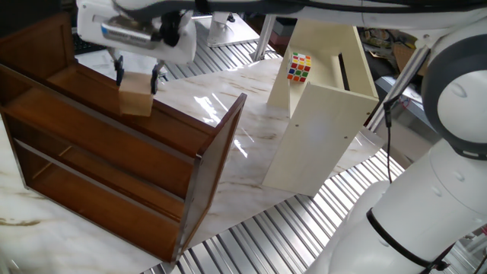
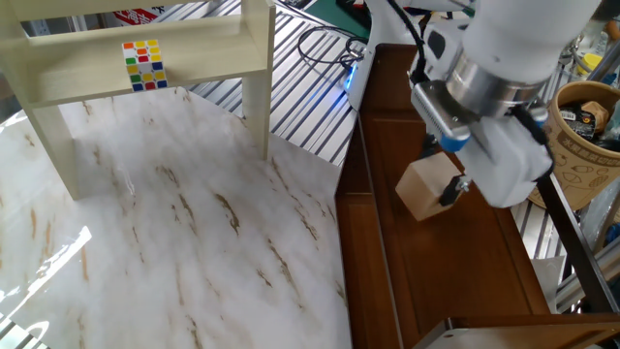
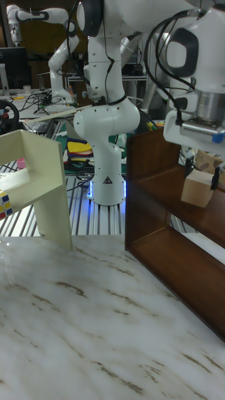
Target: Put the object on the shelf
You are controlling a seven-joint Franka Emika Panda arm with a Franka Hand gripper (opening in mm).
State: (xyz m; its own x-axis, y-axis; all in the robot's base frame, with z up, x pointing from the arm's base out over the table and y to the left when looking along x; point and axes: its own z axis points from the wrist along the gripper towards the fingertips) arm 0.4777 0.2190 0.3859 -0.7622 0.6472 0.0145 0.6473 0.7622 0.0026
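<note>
The object, a plain light-tan wooden block (image 1: 135,94) (image 2: 427,188) (image 3: 199,187), hangs over a board of the shelf, with my gripper (image 1: 137,76) (image 2: 453,173) (image 3: 201,167) shut on it from above. The shelf (image 1: 91,152) (image 2: 455,281) (image 3: 164,247) is a dark reddish-brown wooden unit with long boards and solid side panels. In the tall fixed view the block's underside is very close to the upper board; whether it touches cannot be told.
A cream-white cabinet (image 1: 323,99) (image 2: 145,53) (image 3: 44,181) stands on the marble table (image 2: 165,252), with a multicoloured Rubik's cube (image 1: 298,67) (image 2: 142,64) in it. A tan patterned bucket (image 2: 586,136) sits beyond the shelf. A second robot arm's base (image 3: 107,150) stands behind the table.
</note>
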